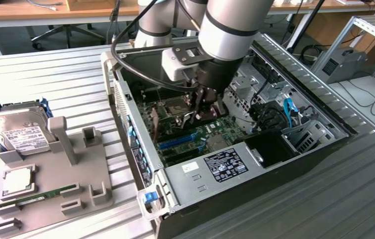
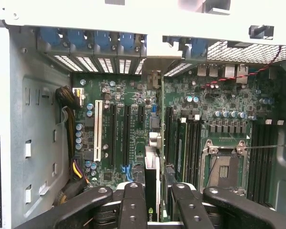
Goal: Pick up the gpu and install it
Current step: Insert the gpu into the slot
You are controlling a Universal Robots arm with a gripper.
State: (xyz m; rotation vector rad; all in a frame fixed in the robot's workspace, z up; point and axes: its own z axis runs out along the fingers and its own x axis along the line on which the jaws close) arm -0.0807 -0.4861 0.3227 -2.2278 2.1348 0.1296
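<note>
On the exterior view's left, the grey fixture tray (image 1: 74,172) lies on the table (image 1: 42,74) and carries the parts not in use: the silver hard drive (image 1: 16,133) at its far end and the green RAM stick (image 1: 45,193) in a slot near its near edge. They sit well apart from the work, so my arm has clear access to the case.

At centre, the computer case (image 1: 240,194) lies on its side with the panel off. This orientation turns the motherboard (image 2: 133,95) face up, so a card can be brought straight down onto the expansion slots (image 2: 120,136).

My pincer (image 1: 204,107) is inside the case, above the board. Its fingers (image 2: 132,205) are closed part-way on the gpu (image 2: 151,188), clamping the thin black card by its two flat faces. The card is held on edge, bracket end toward the rear slot openings (image 2: 100,64), because the connector edge has to meet a slot lengthwise.

In the wrist view the gpu stands just beside the long black slots, over the board. I cannot tell whether its lower edge is already touching a slot; it appears not yet seated.

On the exterior view's right, the drive cage (image 1: 307,132) and blue cable (image 1: 287,109) lie clear of the card.
</note>
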